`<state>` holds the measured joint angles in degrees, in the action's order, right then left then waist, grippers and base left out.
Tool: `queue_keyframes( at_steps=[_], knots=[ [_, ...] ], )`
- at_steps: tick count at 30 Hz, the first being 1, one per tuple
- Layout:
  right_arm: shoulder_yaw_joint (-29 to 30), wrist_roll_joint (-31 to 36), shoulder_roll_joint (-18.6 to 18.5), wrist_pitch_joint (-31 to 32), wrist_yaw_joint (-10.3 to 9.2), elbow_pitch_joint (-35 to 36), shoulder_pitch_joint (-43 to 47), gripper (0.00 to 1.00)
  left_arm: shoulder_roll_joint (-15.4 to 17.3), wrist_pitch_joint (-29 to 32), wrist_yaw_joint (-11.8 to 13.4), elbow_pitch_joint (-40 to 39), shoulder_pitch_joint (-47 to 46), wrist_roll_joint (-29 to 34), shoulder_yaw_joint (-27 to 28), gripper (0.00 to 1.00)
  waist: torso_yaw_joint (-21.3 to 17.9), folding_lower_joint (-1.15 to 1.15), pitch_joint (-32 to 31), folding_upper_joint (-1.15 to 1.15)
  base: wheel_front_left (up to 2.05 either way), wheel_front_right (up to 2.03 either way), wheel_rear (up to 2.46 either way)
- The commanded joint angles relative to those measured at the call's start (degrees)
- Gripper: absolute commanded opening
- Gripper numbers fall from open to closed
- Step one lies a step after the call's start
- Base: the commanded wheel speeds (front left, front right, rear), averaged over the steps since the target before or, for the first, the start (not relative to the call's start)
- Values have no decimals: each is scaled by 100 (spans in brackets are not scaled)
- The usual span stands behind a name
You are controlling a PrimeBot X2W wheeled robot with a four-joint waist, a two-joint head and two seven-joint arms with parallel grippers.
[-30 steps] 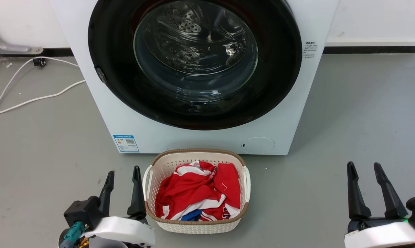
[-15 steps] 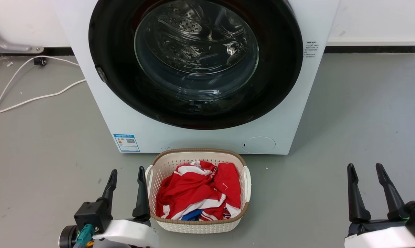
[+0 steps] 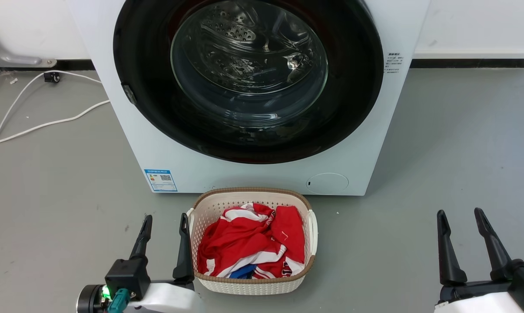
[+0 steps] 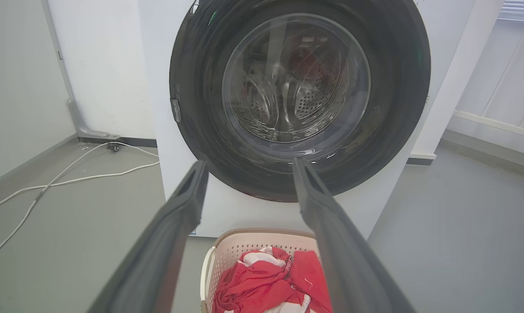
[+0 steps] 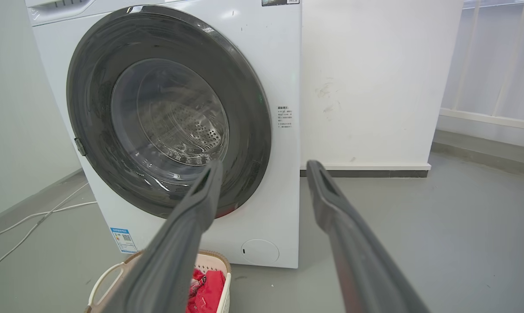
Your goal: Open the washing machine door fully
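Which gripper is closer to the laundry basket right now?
The left gripper: one finger stands right beside the rim of the laundry basket, while the right gripper sits far off.

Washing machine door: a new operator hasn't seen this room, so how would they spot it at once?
Find the white washing machine against the wall. Its front carries the washing machine door. Unlike the small white round cap below, it is large, glossy black, with a clear glass bowl centred.

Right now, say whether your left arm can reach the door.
Probably: the way from the open left end effector to the washing machine door is free; the basket sits aside.
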<state>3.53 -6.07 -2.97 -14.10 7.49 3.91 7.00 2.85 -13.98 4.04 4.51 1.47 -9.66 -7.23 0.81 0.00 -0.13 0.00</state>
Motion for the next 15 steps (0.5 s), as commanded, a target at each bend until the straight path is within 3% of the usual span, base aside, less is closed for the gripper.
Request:
queue_keyframes(
  at_steps=[1, 10, 15],
  knots=[
    [-1, 70, 15, -24, 0, 52, 22, 100, 5, -44, 20, -5, 45, 72, -15, 100, 2, 0, 0, 0, 0, 0, 0],
    [-11, 380, 17, -120, 0, 108, 108, 100, 5, -134, 59, 22, 88, 309, -61, 100, 20, 0, -14, 0, 0, 0, 0],
    [-3, 122, 17, -115, 0, 31, 120, 100, 5, -131, 50, 60, 97, 251, -62, 100, 16, 0, -29, 0, 0, 0, 0]
  ],
)
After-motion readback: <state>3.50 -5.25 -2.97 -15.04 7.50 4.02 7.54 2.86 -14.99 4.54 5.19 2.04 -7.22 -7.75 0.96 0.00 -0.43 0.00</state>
